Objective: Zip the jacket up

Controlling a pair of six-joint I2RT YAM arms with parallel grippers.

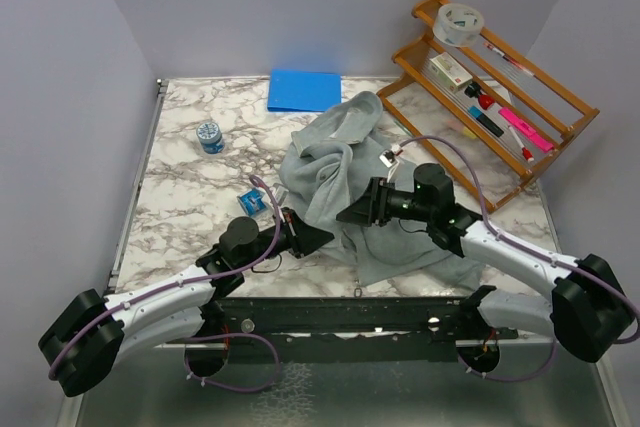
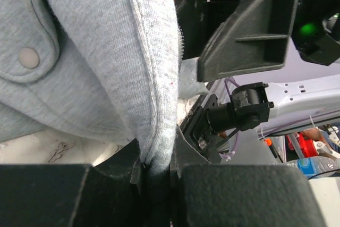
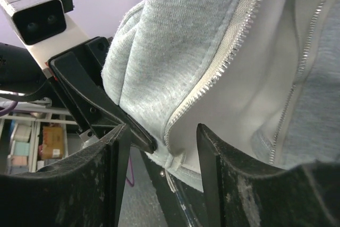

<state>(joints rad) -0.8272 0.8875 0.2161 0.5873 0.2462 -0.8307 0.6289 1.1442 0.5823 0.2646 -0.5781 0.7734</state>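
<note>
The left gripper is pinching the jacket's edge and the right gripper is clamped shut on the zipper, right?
Not quite. The left gripper does pinch the edge of the jacket, but the right gripper is open: the right wrist view shows its fingers apart, with the lower end of the zipper between them.

Marble table (image 1: 180, 179): jacket (image 1: 335, 162), blue folder (image 1: 304, 90), jar (image 1: 210, 136), rack (image 1: 545, 75); perhaps a clip (image 1: 252, 200).
</note>
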